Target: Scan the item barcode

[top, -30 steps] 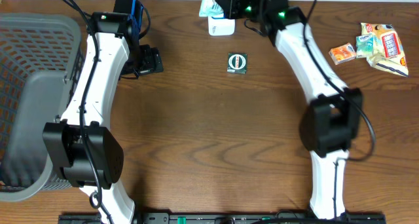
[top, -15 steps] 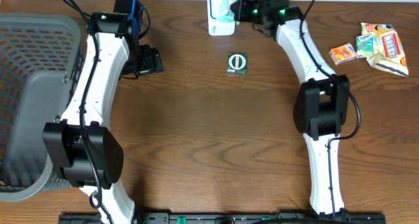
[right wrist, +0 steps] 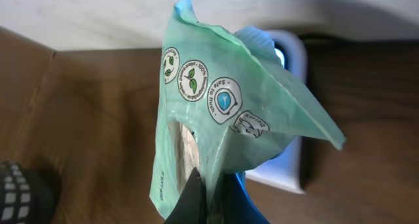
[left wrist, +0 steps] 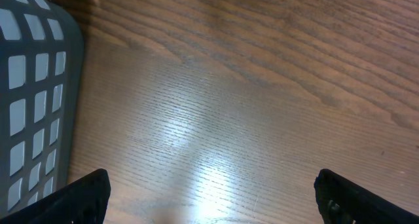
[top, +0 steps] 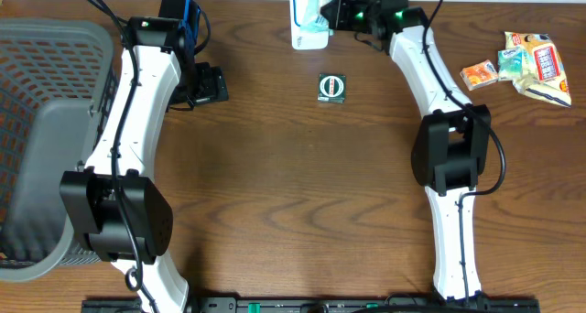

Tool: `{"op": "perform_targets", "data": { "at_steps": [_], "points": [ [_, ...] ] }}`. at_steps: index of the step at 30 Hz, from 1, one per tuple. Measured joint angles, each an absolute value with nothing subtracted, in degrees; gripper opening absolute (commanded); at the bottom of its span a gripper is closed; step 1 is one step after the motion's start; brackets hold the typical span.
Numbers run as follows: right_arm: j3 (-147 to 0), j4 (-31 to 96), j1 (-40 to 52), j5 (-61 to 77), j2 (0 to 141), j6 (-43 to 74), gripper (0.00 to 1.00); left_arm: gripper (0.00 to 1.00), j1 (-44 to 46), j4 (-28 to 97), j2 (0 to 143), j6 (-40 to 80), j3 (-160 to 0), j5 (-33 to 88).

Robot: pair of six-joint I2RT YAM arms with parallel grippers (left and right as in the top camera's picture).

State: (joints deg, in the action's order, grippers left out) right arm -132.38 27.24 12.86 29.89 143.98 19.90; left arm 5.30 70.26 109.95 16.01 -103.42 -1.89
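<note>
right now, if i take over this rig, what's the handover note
Left gripper: open, empty, above the bare table beside the grey basket.
Right gripper: shut on the green packet, held over the white scanner at the far edge.
Done: packet picked up and at the scanner.
Left: confirm the scan, which the frames don't show. A small dark packet and snack packets lie on the table.

Overhead is looking straight down over the whole table (top: 302, 194). Left wrist is facing down, well above the wood beside the basket (left wrist: 33, 86). Right wrist is closely facing pouch (right wrist: 216, 119) and scanner (right wrist: 291, 162). Overhead is sharing all three.
</note>
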Motion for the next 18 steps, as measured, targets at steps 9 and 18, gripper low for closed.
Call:
{"op": "perform_targets", "data": {
  "at_steps": [9, 18],
  "points": [
    [-132.4, 28.95, 13.26, 30.46, 144.0, 19.9, 0.01, 0.98, 5.3, 70.26, 109.95, 16.01, -103.42, -1.87],
    [-132.51, 44.01, 3.18, 24.64, 142.8, 15.03, 0.01, 0.98, 5.3, 70.28, 109.95, 16.01, -103.42, -1.89]
  ]
}}
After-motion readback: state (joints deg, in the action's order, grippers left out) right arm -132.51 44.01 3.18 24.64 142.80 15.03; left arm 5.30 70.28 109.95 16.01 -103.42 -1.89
